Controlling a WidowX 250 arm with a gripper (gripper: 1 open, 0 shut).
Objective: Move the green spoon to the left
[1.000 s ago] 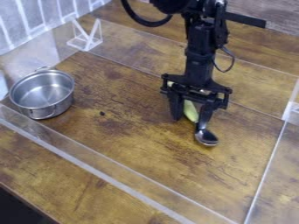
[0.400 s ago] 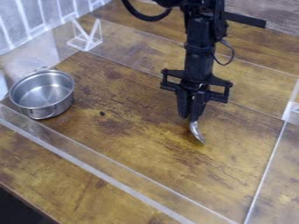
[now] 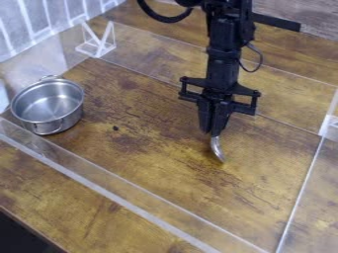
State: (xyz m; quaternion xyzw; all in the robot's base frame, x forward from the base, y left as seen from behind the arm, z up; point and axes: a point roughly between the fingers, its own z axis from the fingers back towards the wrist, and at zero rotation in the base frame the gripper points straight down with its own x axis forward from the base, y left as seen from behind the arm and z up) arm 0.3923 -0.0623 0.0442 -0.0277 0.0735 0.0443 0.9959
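The green spoon (image 3: 218, 147) is held nearly flat in my gripper (image 3: 215, 123), at the right middle of the wooden table. Only its shiny metal bowl and neck show, with the tip at or just above the wood. The green handle is mostly hidden between the fingers. My gripper points straight down and is shut on the spoon's handle.
A round steel bowl (image 3: 47, 104) stands at the left. Low clear acrylic walls (image 3: 119, 203) ring the work area, and a white stand (image 3: 95, 41) sits at the back left. A small dark spot (image 3: 115, 127) marks the wood between bowl and gripper.
The jaws were open around the spoon lying on the table; they have closed on its handle. The spoon is now turned on its side and has shifted slightly left.
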